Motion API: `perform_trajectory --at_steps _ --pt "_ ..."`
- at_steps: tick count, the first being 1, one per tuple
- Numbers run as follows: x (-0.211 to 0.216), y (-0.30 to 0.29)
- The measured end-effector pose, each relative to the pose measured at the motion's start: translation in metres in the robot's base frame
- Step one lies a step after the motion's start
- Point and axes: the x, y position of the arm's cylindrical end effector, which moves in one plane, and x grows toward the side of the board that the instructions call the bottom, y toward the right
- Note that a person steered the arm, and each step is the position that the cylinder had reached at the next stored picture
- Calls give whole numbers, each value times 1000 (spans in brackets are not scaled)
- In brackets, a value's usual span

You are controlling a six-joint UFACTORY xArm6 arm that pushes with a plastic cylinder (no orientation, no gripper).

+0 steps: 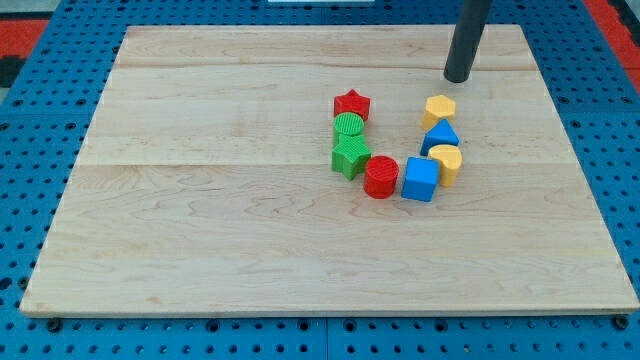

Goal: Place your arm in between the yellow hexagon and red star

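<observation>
Yellow hexagon [439,108] sits on the counter [200,220], well apart from the red star [351,103] at its 9 o'clock; my tip [458,78], bearing no pincer, stands near its 1 o'clock.

1. The rod [468,40] is cut off by the view's top edge; only its lower length down to my tip [459,78] shows.
2. The green cylinder [348,126] is partly covered by the green star-like block [350,157] in front; that block's exact shape cannot be resolved.
3. The yellow heart-like block [447,162], toward the worktop's right edge, is partly hidden behind the blue cube [420,179].
</observation>
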Motion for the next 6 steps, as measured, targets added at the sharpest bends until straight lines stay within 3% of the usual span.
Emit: perform_trajectory --at_steps 2,6 --pt "4 -9" --pt "41 -79"
